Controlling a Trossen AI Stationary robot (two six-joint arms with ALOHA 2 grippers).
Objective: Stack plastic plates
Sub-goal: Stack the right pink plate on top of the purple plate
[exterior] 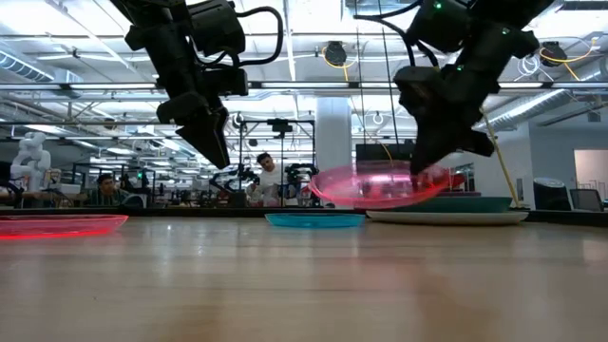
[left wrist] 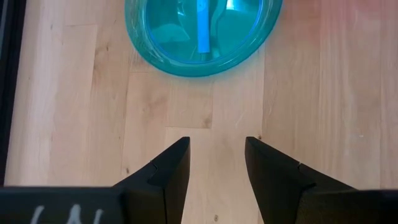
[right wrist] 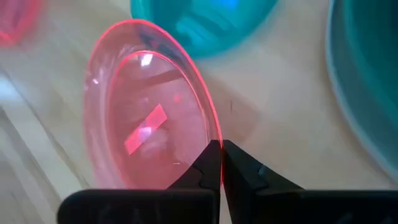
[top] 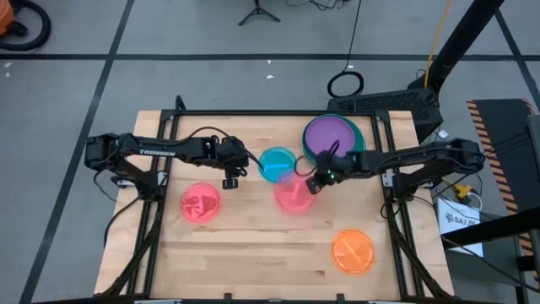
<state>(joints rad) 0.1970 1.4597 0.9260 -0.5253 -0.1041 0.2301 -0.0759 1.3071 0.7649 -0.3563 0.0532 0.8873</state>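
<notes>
Two dark arms reach in over the wooden worktop (top: pixel 253 253), one from each side. The right pincer (right wrist: pixel 221 163) is pressed together on the rim of a pink plate (right wrist: pixel 152 134), pinching it. In the low view this pink plate (exterior: pixel 375 185) hangs tilted in the air above the wood, not touching it. From above, it sits near the middle of the worktop, just in front of and slightly right of the small cyan plate (top: pixel 277 163).

The left pincer (left wrist: pixel 214 165) is spread apart and holds nothing. It hovers over bare wood just beside the cyan plate (left wrist: pixel 202 31), a little to its left and nearer side. The cyan plate (exterior: pixel 313 219) lies flat on the worktop.

A second pink plate (top: pixel 201 203) lies flat on the left side, well apart from the others. An orange plate (top: pixel 353 252) lies flat at the near right.

At the far right side sits a stack of bigger plates. A purple plate (top: pixel 331 137) is on top. A dark green plate (top: pixel 361 139) peeks out under it at the right edge. In the low view the stack looks flat and wide, behind the held pink plate.

People (exterior: pixel 271 179) sit far off in the room behind the worktop
</notes>
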